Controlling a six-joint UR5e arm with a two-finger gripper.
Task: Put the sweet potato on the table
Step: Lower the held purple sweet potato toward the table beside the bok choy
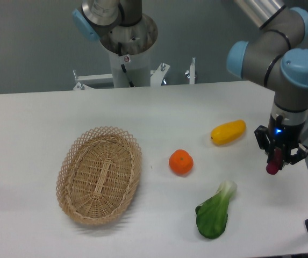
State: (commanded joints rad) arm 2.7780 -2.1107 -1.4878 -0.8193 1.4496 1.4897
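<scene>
Claw [276, 160] hangs near the right edge of the white worktop [30, 123], pointing down, its two fingers closed on the sweet potato [272, 164]. This small reddish-purple tuber sits upright between them, its lower tip poking out below; whether it touches the surface cannot be told. To set it down well, the arm would best lower until the tip meets the worktop, then open gently so the tuber tips over without rolling off the nearby right edge. A yellow vegetable [228, 132] lies near, to the left. A green leafy vegetable [215, 212] lies lower left, an orange fruit [181, 162] further left, and a wicker basket [99, 174] well apart. Nothing blocks the spot directly beneath.
</scene>
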